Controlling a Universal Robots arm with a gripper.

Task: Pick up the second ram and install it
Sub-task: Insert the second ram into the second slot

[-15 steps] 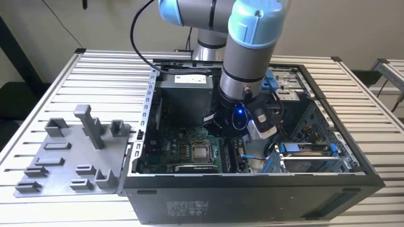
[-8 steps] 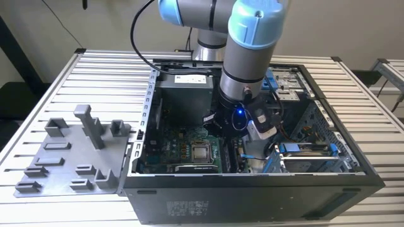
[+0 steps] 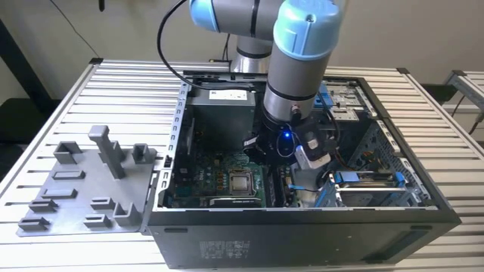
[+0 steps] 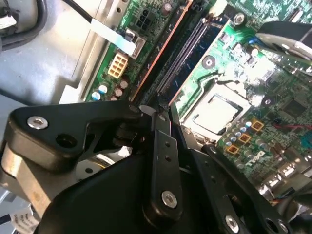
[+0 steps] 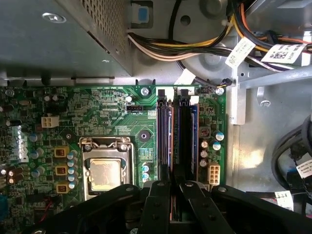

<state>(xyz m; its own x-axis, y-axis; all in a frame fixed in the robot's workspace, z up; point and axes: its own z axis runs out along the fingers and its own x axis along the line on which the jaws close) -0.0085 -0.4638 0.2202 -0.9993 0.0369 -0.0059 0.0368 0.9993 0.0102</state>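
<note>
One arm is reached steeply down into the open computer case (image 3: 423, 192), so that the end effector (image 5: 176, 192) is poised over the memory slots (image 5: 175, 136) of the motherboard (image 5: 112, 112). Its fingers (image 5: 158, 209) are pinched on the second ram (image 5: 169, 141), held edge-down in line with a slot, apparently partly entered.
</note>
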